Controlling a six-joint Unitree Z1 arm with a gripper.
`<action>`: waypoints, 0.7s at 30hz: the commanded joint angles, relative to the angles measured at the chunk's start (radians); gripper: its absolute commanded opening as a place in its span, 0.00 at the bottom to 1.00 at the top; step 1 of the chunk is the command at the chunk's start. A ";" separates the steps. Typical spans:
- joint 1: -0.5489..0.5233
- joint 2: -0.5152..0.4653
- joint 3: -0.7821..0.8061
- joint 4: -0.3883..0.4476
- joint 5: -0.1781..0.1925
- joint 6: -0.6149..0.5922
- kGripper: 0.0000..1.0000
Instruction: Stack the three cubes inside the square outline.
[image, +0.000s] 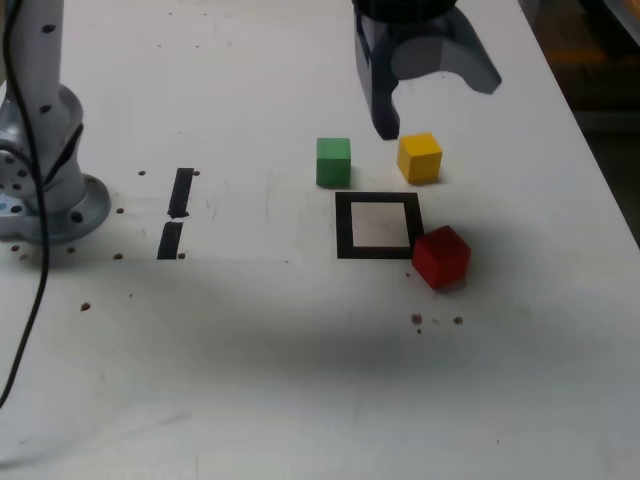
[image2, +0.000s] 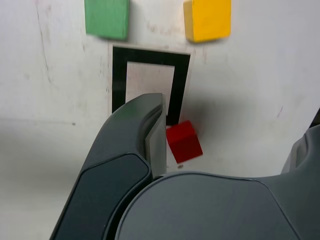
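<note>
From here, the end effector (image: 440, 112), jaws spread wide and empty above the counter (image: 250, 400), should centre over the red cube (image: 441, 257) below it, square up to its turned faces, then descend straight.

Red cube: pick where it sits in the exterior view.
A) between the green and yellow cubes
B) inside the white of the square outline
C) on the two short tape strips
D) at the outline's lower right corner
D: the red cube lies at the lower right corner of the black outline, outside its white middle.
</note>
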 joint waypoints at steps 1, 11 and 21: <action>-0.022 0.005 -0.008 0.006 -0.002 -0.027 0.93; -0.100 0.059 -0.008 0.039 -0.026 -0.186 0.93; -0.114 0.127 -0.037 0.046 -0.052 -0.230 0.93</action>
